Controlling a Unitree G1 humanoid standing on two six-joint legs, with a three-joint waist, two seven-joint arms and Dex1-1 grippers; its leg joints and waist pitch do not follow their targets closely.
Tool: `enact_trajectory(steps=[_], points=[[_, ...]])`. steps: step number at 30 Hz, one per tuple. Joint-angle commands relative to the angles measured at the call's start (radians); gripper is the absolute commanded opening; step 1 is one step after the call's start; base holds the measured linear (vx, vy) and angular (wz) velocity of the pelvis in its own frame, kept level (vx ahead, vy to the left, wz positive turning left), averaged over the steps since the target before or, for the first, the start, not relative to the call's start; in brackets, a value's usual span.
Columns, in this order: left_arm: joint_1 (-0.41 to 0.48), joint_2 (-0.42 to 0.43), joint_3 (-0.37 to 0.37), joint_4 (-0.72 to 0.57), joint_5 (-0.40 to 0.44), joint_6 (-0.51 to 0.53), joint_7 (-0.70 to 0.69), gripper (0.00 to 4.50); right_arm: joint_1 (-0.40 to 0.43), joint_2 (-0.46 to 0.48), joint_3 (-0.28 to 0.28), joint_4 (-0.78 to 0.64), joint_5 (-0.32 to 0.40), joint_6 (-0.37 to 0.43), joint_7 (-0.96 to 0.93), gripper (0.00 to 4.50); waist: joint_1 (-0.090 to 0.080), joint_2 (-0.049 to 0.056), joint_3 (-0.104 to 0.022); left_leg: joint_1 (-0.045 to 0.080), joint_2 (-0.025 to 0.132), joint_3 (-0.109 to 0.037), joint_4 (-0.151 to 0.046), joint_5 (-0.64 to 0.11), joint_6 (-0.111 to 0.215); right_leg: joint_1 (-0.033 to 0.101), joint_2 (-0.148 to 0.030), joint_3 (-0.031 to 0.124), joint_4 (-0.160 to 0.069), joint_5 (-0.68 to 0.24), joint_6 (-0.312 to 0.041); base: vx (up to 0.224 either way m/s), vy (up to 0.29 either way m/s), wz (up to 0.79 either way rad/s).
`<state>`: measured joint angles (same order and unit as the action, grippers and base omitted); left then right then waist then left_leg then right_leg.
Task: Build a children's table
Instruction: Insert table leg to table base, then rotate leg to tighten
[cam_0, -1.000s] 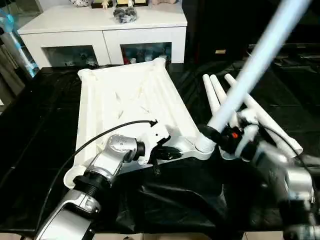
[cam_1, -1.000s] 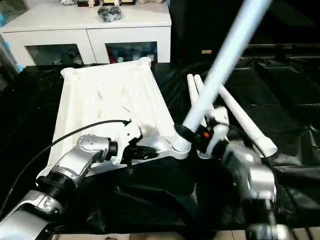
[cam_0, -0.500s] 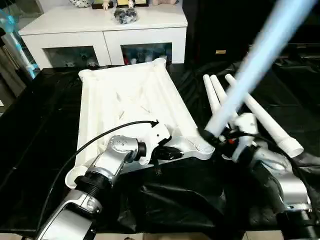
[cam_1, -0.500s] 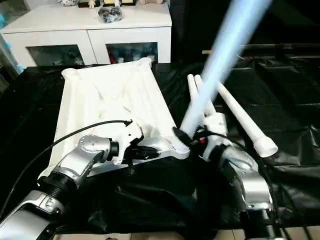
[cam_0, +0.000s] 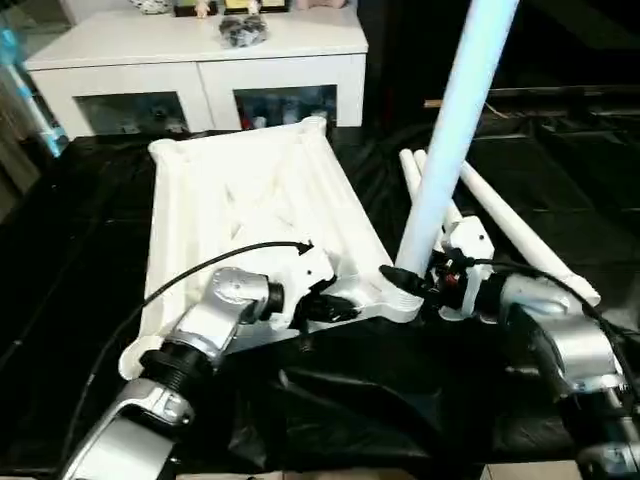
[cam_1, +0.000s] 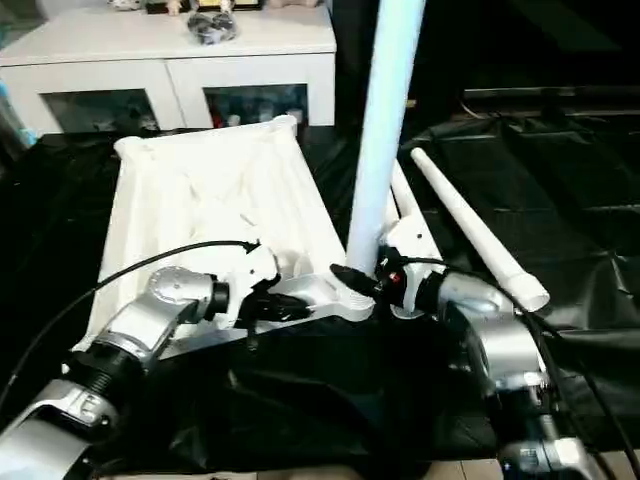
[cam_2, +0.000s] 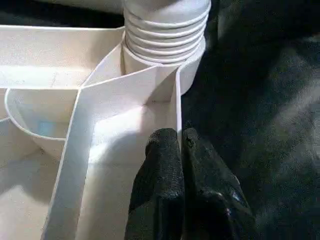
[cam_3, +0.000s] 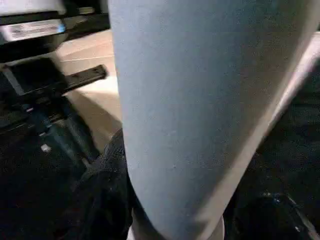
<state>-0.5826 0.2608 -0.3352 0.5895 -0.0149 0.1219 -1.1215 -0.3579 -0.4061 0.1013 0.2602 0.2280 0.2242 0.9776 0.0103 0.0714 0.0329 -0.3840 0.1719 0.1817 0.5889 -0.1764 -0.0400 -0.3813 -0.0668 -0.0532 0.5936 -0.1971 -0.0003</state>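
Observation:
The white tabletop (cam_0: 250, 190) lies ribbed side up on the black cloth. My left gripper (cam_0: 335, 310) is shut on its thin rim wall (cam_2: 177, 100), just beside the near right corner socket (cam_0: 395, 300). One long white leg (cam_0: 455, 120) stands nearly upright with its ribbed end (cam_2: 167, 30) seated in that socket. My right gripper (cam_0: 415, 285) is shut on the leg just above the socket, and the leg (cam_3: 190, 110) looms close in the right wrist view. Three loose legs (cam_0: 520, 235) (cam_0: 410, 180) lie on the cloth to the right, partly hidden behind the upright leg.
A white cabinet with glass doors (cam_0: 200, 70) stands behind the table. Rumpled black cloth (cam_0: 380, 400) covers the work surface up to the near edge. A black cable (cam_0: 180, 285) arcs from my left arm over the tabletop. Dark furniture (cam_0: 540, 60) stands at the back right.
The held leg has swung from leaning far right to nearly upright over the corner socket, turned by my right gripper. The left gripper kept its hold on the rim.

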Motion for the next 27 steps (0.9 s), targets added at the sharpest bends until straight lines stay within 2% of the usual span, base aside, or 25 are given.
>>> enact_trajectory(steps=[1, 7, 9, 15, 19, 20, 21, 22, 23, 25, 26, 27], points=[[-0.002, 0.005, -0.024, -0.052, 0.004, -0.027, -0.035, 0.00, 0.047, 0.006, 0.128, 0.069, -0.010, 0.034, 0.105, 1.88, 0.006, -0.014, -0.046, 0.013, 0.062, -0.027, -0.078, -0.285, 0.073, 0.033, -0.082, 0.044, -0.080, -0.235, -0.238, 0.000, 0.000, 0.00], [0.032, 0.055, -0.039, -0.146, -0.021, -0.023, -0.119, 0.00, 0.072, -0.030, 0.166, 0.041, -0.008, 0.026, 0.209, 1.88, 0.024, -0.016, -0.045, 0.019, 0.068, -0.025, -0.080, -0.286, 0.070, 0.031, -0.082, 0.044, -0.077, -0.236, -0.245, 0.000, 0.000, 0.00], [0.044, 0.084, -0.045, -0.191, -0.035, -0.006, -0.161, 0.00, 0.079, -0.041, 0.177, 0.038, -0.009, 0.022, 0.249, 1.88, 0.029, -0.012, -0.045, 0.019, 0.070, -0.026, -0.084, -0.297, 0.063, 0.031, -0.082, 0.044, -0.074, -0.235, -0.247, 0.000, 0.000, 0.00], [0.054, 0.111, -0.040, -0.220, -0.038, 0.008, -0.177, 0.00, 0.079, -0.041, 0.185, 0.052, -0.015, 0.003, 0.268, 1.88, 0.029, -0.014, -0.042, 0.021, 0.067, -0.026, -0.085, -0.322, 0.046, 0.028, -0.083, 0.046, -0.078, -0.270, -0.242, 0.000, 0.000, 0.00], [0.053, 0.107, -0.024, -0.210, -0.029, 0.021, -0.139, 0.00, 0.053, 0.003, 0.149, 0.116, -0.032, -0.023, 0.185, 1.88, 0.026, -0.014, -0.041, 0.019, 0.065, -0.027, -0.086, -0.329, 0.036, 0.026, -0.084, 0.045, -0.079, -0.281, -0.240, 0.000, 0.000, 0.00], [0.054, 0.105, -0.020, -0.214, -0.029, 0.030, -0.131, 0.00, 0.046, 0.014, 0.139, 0.133, -0.038, -0.032, 0.165, 1.88, 0.022, -0.016, -0.040, 0.019, 0.064, -0.029, -0.088, -0.348, 0.030, 0.026, -0.084, 0.044, -0.080, -0.307, -0.235, 0.000, 0.000, 0.00], [0.049, 0.091, -0.008, -0.206, -0.021, 0.053, -0.085, 0.00, 0.023, 0.045, 0.109, 0.182, -0.053, -0.047, 0.084, 1.88, 0.020, -0.015, -0.038, 0.023, 0.064, -0.029, -0.088, -0.371, 0.019, 0.021, -0.085, 0.045, -0.083, -0.344, -0.228, 0.000, 0.000, 0.00], [0.049, 0.091, -0.008, -0.206, -0.021, 0.053, -0.085, 0.00, 0.023, 0.045, 0.109, 0.182, -0.053, -0.047, 0.084, 1.88, 0.018, -0.016, -0.036, 0.024, 0.062, -0.030, -0.088, -0.385, 0.012, 0.020, -0.085, 0.044, -0.085, -0.371, -0.224, 0.000, 0.000, 0.00], [0.046, 0.086, -0.005, -0.202, -0.016, 0.060, -0.069, 0.00, 0.016, 0.053, 0.100, 0.195, -0.056, -0.052, 0.061, 1.88, 0.013, -0.017, -0.033, 0.020, 0.060, -0.035, -0.090, -0.408, 0.002, 0.023, -0.086, 0.042, -0.089, -0.434, -0.202, -0.056, 0.003, -0.12], [0.032, 0.059, 0.018, -0.180, -0.007, 0.091, 0.004, 0.00, -0.013, 0.084, 0.077, 0.252, -0.077, -0.061, -0.041, 1.88, 0.009, -0.018, -0.027, 0.024, 0.059, -0.039, -0.091, -0.450, -0.011, 0.016, -0.088, 0.041, -0.097, -0.521, -0.170, 0.000, 0.000, 0.00], [0.032, 0.059, 0.018, -0.180, -0.007, 0.091, 0.004, 0.00, -0.013, 0.084, 0.077, 0.252, -0.077, -0.061, -0.041, 1.88, 0.003, -0.019, -0.024, 0.028, 0.055, -0.043, -0.091, -0.484, -0.024, 0.014, -0.088, 0.036, -0.104, -0.594, -0.148, 0.000, 0.000, 0.00], [0.016, 0.026, 0.037, -0.171, 0.004, 0.145, 0.085, 0.00, -0.047, 0.117, 0.055, 0.310, -0.092, -0.056, -0.146, 1.88, -0.002, -0.023, -0.026, 0.031, 0.054, -0.046, -0.090, -0.499, -0.029, 0.012, -0.090, 0.032, -0.109, -0.623, -0.130, 0.000, 0.000, 0.00]])
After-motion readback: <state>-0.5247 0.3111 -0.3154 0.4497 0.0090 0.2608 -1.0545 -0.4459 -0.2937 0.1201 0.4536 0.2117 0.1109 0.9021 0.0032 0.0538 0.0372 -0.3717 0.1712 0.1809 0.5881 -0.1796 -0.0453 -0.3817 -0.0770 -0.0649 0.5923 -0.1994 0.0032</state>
